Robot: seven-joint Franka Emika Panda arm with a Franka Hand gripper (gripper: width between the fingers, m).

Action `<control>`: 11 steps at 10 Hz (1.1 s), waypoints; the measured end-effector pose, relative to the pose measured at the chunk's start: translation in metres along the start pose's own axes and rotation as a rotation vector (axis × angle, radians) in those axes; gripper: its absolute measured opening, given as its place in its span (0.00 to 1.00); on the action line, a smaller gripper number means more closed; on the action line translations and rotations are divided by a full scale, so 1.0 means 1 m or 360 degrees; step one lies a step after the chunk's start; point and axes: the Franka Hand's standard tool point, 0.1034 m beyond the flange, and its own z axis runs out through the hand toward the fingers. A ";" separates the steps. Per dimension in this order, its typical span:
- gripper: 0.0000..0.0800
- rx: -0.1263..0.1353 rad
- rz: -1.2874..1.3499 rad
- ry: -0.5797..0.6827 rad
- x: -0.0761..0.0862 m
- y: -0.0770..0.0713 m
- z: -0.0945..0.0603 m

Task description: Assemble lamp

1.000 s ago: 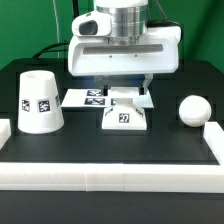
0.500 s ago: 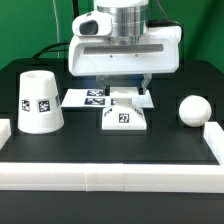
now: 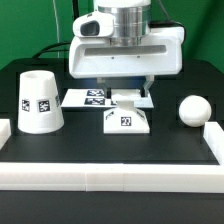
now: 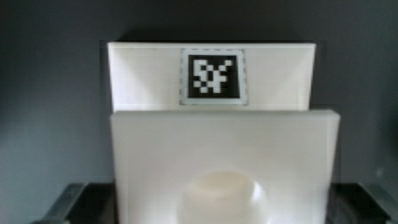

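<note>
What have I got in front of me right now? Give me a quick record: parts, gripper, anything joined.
base: centre, upright, tag facing the exterior camera
shade: exterior view's left, wide end down, apart from base
bulb: exterior view's right, loose, apart from base
gripper: low over base, a finger on either side; holding it
marker board: behind base
joined: nothing yet

The base (image 3: 124, 120), shade (image 3: 39, 102) and bulb (image 3: 193, 109) look smooth matt white plastic; the table (image 3: 110, 148) beneath the base looks matt black.
</note>
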 end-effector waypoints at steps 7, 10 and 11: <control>0.67 0.0024 -0.0043 0.0122 0.094 -0.027 -0.003; 0.67 0.0034 -0.0033 0.0173 0.121 -0.045 -0.004; 0.67 0.0038 -0.0022 0.0186 0.129 -0.052 -0.004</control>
